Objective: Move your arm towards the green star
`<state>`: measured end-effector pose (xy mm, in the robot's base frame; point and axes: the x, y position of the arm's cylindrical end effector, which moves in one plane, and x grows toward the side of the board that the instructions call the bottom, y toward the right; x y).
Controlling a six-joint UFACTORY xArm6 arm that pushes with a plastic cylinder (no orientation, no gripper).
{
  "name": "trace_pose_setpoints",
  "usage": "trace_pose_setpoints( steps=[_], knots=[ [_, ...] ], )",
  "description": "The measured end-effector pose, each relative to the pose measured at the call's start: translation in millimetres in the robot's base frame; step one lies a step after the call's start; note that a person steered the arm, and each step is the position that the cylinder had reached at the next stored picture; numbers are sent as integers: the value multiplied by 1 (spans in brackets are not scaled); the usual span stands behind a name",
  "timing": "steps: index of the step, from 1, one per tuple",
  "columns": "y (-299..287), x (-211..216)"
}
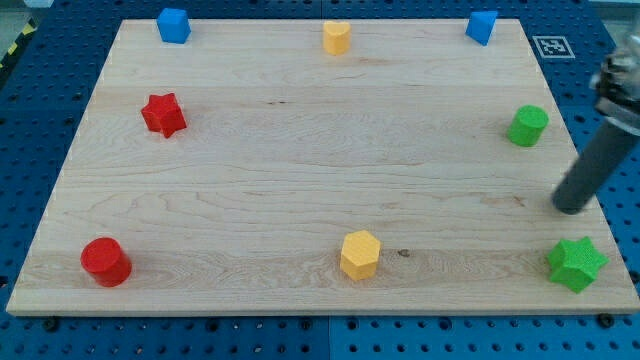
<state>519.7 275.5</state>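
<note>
Green star [576,264]: far bottom-right corner of wooden board [300,180], close to right edge. Remaining stock listed from the view's left to the view's right.

Red cylinder [105,261]: bottom-left corner, standing upright.

Red star [163,114]: left side, upper half, well above red cylinder.

Blue cube [174,25]: top edge, left part.

Yellow heart-shaped block [337,37]: top edge, near middle.

Yellow hexagonal block [360,254]: bottom edge, near middle, well apart from every other piece.

Blue block [482,26]: top edge, right part; shape triangular.

Green cylinder [527,125]: right side, upper half, well above green star.

My tip [569,207]: lower end of dark rod, entering tilted from the view's right edge, upper part blurred. Sits near board's right edge, between green cylinder and green star, just above green star and apart from it, touching neither. No jaws on this tool: plain rod end, holding nothing.

Blue perforated table [30,110]: surrounds board on all sides.
</note>
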Motion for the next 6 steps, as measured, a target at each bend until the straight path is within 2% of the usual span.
trace_pose_setpoints(
  steps=[1, 2, 3, 6],
  knots=[
    [61, 27],
    [67, 59],
    [36, 96],
    [7, 97]
  ],
)
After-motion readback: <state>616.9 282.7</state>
